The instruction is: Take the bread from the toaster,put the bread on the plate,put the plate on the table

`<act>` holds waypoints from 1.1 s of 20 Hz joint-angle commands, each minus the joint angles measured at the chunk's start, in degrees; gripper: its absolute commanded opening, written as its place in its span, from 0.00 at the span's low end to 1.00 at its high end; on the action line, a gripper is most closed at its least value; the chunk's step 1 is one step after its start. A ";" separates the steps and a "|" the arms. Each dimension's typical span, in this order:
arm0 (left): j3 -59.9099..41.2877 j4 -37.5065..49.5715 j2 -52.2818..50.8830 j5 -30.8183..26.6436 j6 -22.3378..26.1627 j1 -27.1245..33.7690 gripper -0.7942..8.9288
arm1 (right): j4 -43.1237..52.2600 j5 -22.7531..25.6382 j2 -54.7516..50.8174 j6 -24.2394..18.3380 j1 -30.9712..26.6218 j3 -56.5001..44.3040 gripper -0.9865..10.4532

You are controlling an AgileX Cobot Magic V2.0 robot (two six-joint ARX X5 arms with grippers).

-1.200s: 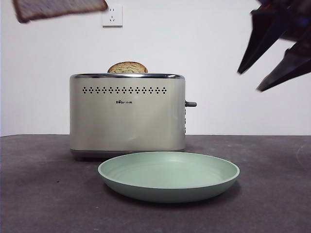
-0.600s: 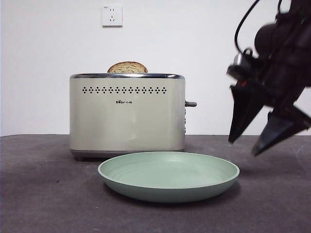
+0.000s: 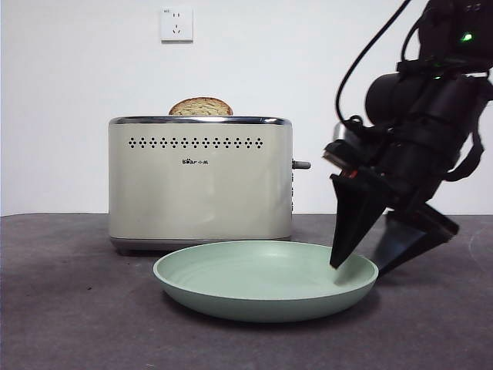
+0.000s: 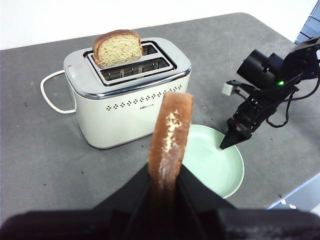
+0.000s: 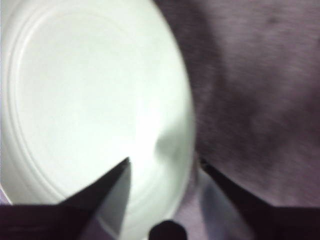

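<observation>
Right tool (image 3: 358, 266) is down at the plate (image 3: 231, 297), jaws spread apart and gripping nothing. From the right wrist view I see one jaw over the plate's inner floor and the other outside, over the desk (image 3: 69, 308), so the rim (image 5: 187, 130) sits in the gap between them. I cannot tell whether either jaw touches the plate.

Left tool (image 4: 167, 192) is clenched on the bread (image 4: 171, 135), holding it edge-on, crust toward the camera, high above the desk. Bread hangs well short of the toaster (image 4: 127, 95) and the plate, touching neither. It is out of the front view.

Toaster stands upright on the desk, behind the plate as seen from the front, lever (image 3: 302, 164) on the side nearer the right tool. A second slice (image 3: 201, 107) sits in one slot, domed top poking above the chrome rim; the other slot looks empty in the left wrist view.

Plate rests flat on the desk just in front of the toaster, nothing on it. White cord (image 4: 50, 92) loops on the desk beside the toaster. Wall socket (image 3: 176, 24) above.
</observation>
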 commanded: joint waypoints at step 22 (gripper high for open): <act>-0.26 14.84 21.92 27.87 0.79 -0.09 0.07 | -1.22 0.42 -11.58 4.72 1.84 0.02 0.08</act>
